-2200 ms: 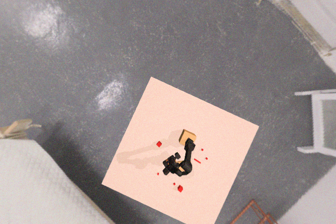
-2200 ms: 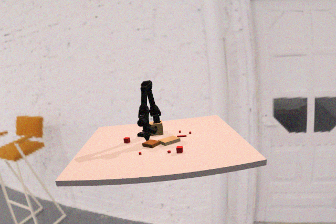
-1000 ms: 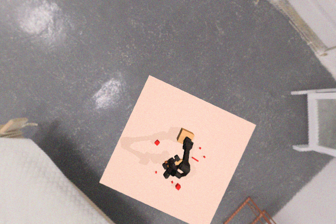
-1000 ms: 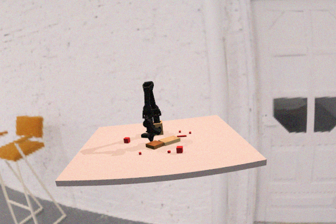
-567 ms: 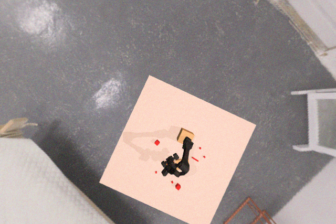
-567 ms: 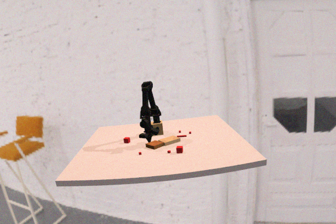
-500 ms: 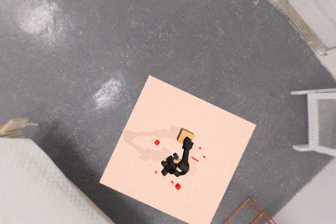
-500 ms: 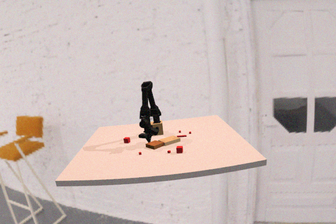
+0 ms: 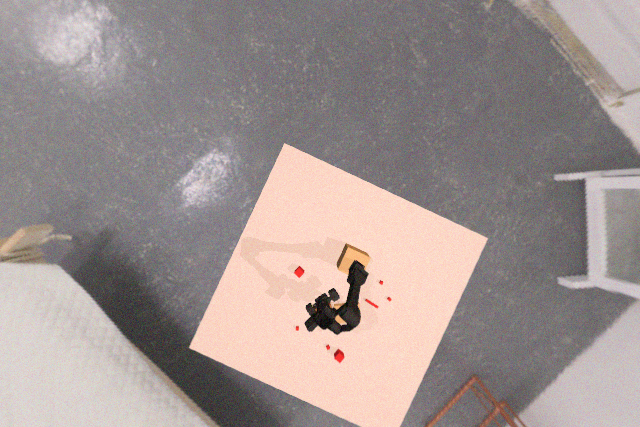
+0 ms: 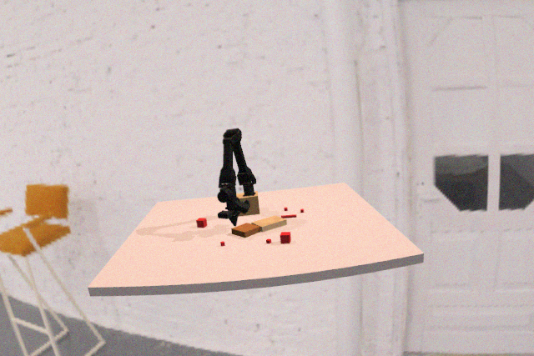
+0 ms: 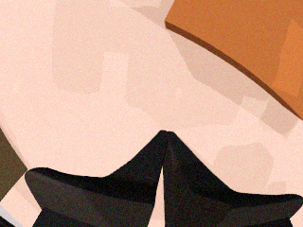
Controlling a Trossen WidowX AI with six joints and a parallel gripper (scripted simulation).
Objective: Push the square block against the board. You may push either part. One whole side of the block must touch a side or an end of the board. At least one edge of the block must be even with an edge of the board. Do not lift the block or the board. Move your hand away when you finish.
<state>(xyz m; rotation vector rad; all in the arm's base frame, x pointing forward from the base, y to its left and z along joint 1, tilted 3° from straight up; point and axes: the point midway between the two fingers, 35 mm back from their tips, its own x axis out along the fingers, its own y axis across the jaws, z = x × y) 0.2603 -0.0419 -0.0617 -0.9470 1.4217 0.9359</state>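
The orange-brown square block [image 10: 245,228] [image 11: 237,35] lies flat at the left end of the light tan board [image 10: 269,223]. In the exterior view they touch or nearly touch, and their front edges look roughly in line; whether a whole side meets or an edge is exactly even cannot be told. The arm hides the block and much of the board in the top view. My gripper [image 10: 234,223] [image 11: 166,136] is shut and empty. Its tips are behind and left of the block in the exterior view. The wrist view shows bare table between the tips and the block.
The arm stands on a tan box [image 9: 350,257] [image 10: 252,206] at the back. A red cube [image 9: 299,271] [image 10: 201,223] is to the left, another red cube [image 9: 339,355] [image 10: 285,238] to the front right. A thin red bar [image 9: 371,303] [image 10: 288,216] lies behind the board, with several tiny red cubes around.
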